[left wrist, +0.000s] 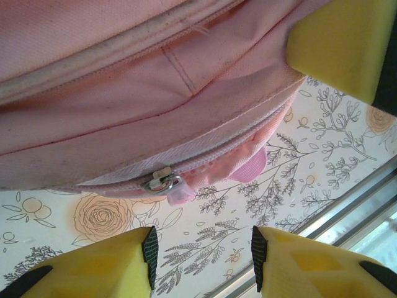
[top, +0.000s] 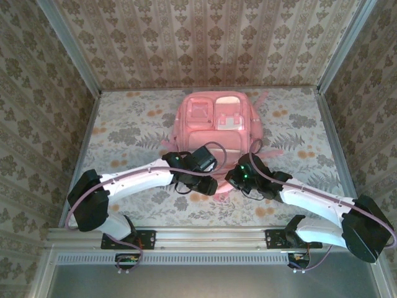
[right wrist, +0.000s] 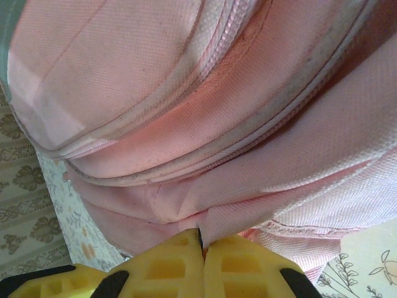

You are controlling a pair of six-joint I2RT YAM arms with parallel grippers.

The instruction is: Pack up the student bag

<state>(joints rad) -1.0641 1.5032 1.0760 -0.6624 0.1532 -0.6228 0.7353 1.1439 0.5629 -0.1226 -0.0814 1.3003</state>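
Cream bench (top: 124, 133), printed with grey leaves and orange blooms, walled in at 9, 12 and 3 o'clock by patterned paper. Flat on it, toward 12 o'clock from the arm bases: pink student bag (top: 217, 124), front pockets facing up, straps splayed out at its 9 and 3 o'clock edges.

At the bag's 7 o'clock corner, left hand (top: 211, 185). From its wrist view, left hand (left wrist: 201, 251) parted about halfway, gripping nothing, bare bench print in the gap between the yellow fingers (left wrist: 124, 261). Just above that gap, toward 11 o'clock, a closed zip line along the bag's seam, ending in a metal zip pull (left wrist: 162, 182) with a small pink tab hanging beside it.

At the bag's 5 o'clock corner, right hand (top: 239, 177). From its wrist view, right hand (right wrist: 203, 248) closed tight, pinching a fold of the bag's pink fabric between the yellow fingers (right wrist: 161, 267), cloth creased and bunched at 12 o'clock of the pinch.
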